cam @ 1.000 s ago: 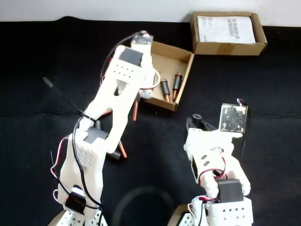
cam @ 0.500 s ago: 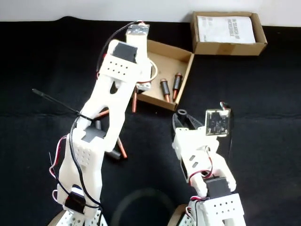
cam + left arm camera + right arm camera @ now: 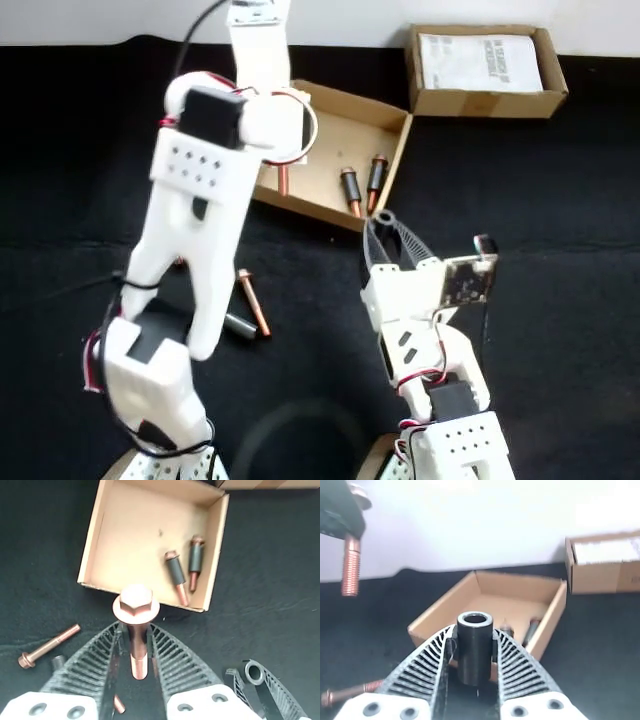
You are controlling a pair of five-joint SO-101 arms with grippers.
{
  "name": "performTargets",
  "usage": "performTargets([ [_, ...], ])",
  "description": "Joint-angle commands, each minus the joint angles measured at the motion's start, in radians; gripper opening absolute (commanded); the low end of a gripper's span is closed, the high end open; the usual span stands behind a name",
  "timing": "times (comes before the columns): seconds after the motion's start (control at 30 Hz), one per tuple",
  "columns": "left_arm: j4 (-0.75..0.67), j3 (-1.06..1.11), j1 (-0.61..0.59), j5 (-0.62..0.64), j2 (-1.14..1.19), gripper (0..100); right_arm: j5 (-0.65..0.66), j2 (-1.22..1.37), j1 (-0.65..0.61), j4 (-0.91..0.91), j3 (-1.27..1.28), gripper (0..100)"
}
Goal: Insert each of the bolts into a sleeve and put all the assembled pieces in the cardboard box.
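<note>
Clamping tight, left claw [image 3: 136, 629] holds bolt [image 3: 136, 607] (right claw [image 3: 474, 632], sleeve [image 3: 474, 652]).

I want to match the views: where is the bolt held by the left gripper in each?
High view: bolt at the cardboard box's near-left wall.
Left wrist view: bolt clamped in the left gripper, before the box.
Right wrist view: bolt hanging beyond the right gripper's sleeve.
Shared landmark: the box.

Overhead, two wrist-mounts; box [image 3: 350, 135] apparently shared
</note>
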Motion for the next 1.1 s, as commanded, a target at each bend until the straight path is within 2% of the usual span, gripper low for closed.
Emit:
performTargets([
  [0.0, -0.003, -0.041, -0.013, 0.002, -0.131, 1, 0.009, -0.010, -0.007, -0.068, 0.079, 0.6],
  [0.4, -0.018, -0.045, -0.015, -0.015, -0.430, 1, 0.012, -0.010, -0.007, -0.074, 0.088, 0.6],
  [0.63, 0.025, -0.012, -0.007, -0.175, -0.602, 1, 0.012, -0.010, -0.016, -0.074, 0.088, 0.6],
  [0.8, 0.028, 0.127, -0.025, -0.173, -0.657, 1, 0.011, -0.010, -0.064, -0.068, 0.090, 0.6],
  [0.9, 0.008, 0.268, -0.085, -0.095, -0.688, 1, 0.012, -0.010, -0.077, -0.068, 0.090, 0.6],
  [1.07, -0.213, 0.564, -0.122, -0.057, -0.734, 1, 0.012, -0.008, -0.077, -0.068, 0.090, 0.6],
])
